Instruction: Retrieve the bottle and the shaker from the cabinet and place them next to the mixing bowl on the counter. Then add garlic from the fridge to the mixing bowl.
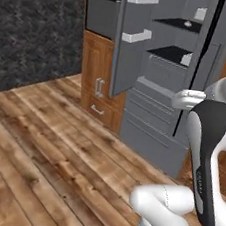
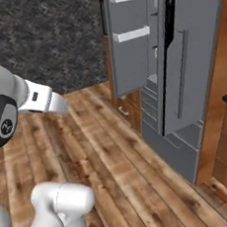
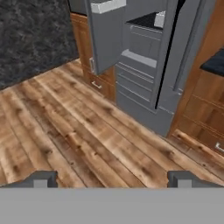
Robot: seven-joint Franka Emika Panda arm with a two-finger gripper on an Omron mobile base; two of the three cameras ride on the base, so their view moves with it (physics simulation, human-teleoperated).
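In the upper right of the left base view, the fridge (image 1: 161, 86) is being shown with its left door (image 1: 128, 41) swung open. On a dark shelf (image 1: 177, 23) inside, a small pale object (image 1: 188, 23) is being seen; whether it is the garlic cannot be told. In the right base view the shelves are being hidden behind the doors (image 2: 130, 39). In the hand view, the gripper (image 3: 112, 179) is being held wide open with nothing in it, its fingertips (image 3: 40, 179) rising over the wooden floor (image 3: 78, 135), and a dark counter (image 3: 214, 63) is being shown at the right edge.
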